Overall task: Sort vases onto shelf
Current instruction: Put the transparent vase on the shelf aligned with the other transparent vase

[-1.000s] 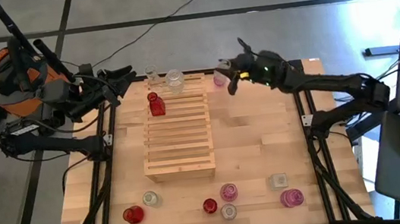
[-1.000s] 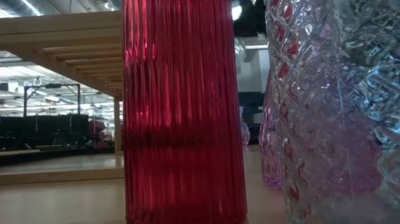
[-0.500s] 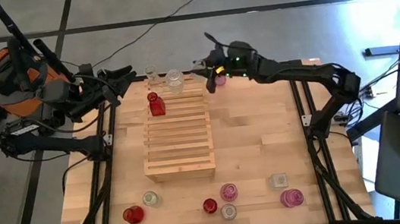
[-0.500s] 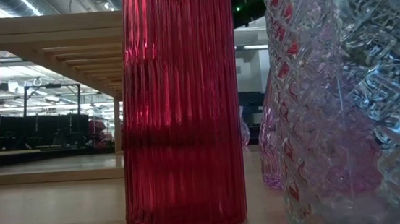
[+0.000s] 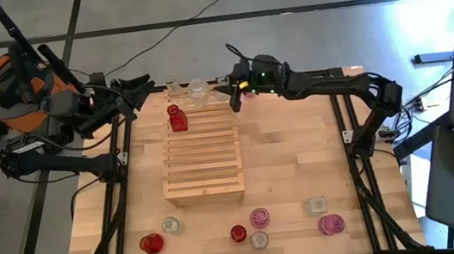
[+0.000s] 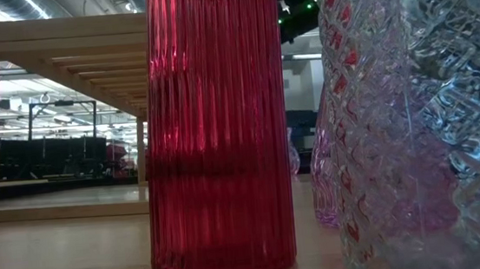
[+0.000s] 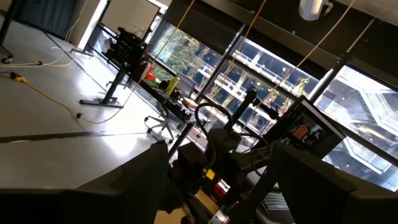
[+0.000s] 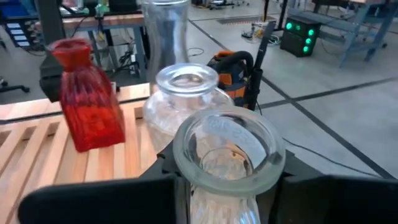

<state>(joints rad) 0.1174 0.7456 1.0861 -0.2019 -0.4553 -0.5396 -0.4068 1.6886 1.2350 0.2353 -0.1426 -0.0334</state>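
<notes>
Right wrist view: the right gripper (image 8: pixel 214 186) is clamped on a clear vase (image 8: pixel 225 163), carried upright over the shelf (image 8: pixel 37 155), probably to set it just ahead, beside the round clear vase (image 8: pixel 185 99) and red vase (image 8: pixel 86 99). The left gripper (image 5: pixel 140 87) waits open.

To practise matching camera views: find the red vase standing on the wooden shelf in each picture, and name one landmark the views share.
High view: the red vase stands at the shelf's far end, left of centre.
Low view: cannot tell; a big red ribbed vase fills the foreground, on the table rather than the shelf.
Left wrist view: not in it.
Right wrist view: at the left, on the slats.
Shared landmark: the round clear vase beside it.
</notes>
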